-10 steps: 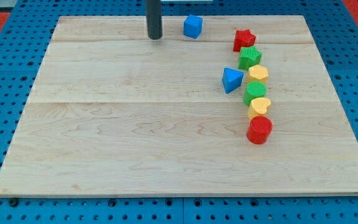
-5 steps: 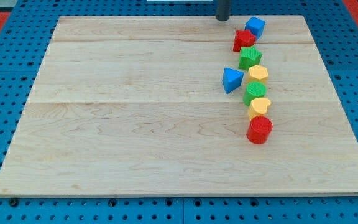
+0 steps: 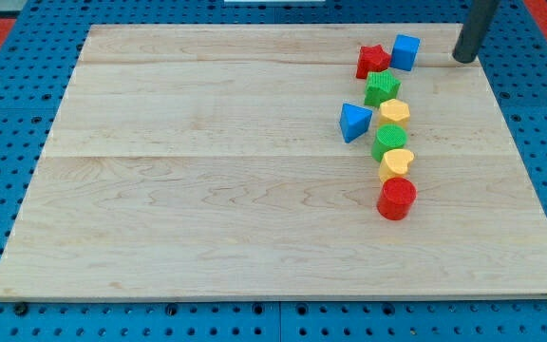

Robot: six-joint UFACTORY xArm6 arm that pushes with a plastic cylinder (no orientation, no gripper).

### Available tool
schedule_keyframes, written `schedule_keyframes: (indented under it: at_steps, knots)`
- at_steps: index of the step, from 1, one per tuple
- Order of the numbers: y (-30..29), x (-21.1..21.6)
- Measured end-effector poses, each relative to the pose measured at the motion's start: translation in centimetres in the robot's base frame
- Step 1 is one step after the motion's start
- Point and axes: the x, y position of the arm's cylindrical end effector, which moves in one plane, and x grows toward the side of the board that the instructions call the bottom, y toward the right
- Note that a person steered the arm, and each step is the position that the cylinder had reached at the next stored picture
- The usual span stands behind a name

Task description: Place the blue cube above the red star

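Tip (image 3: 462, 59) sits at far right of worktop (image 3: 207, 190), right of blue cube (image 3: 405, 51), small gap, not touching. No pincer on this arm, just the rod, so open/closed can't be told. Blue cube is just right of red star (image 3: 372, 61), touching or nearly, slightly farther back. Nearer than the star, a column: green star (image 3: 381, 87), yellow block (image 3: 394, 112), green block (image 3: 388, 142), yellow block (image 3: 397, 162), red cylinder (image 3: 396, 199). Blue pyramid-ish block (image 3: 354, 122) just left of column.

Pale smooth wooden board (image 3: 207, 190), ridged matt red cylinder (image 3: 396, 199), smooth blue cube (image 3: 405, 51)
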Motion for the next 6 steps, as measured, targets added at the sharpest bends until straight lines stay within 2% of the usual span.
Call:
schedule_keyframes:
  at_steps: [2, 3, 4, 5, 6]
  knots:
    - [-0.2, -6.0]
    - [0.4, -4.1]
    - [-2.3, 2.2]
    - [-6.3, 2.5]
    - [-7.3, 1.3]
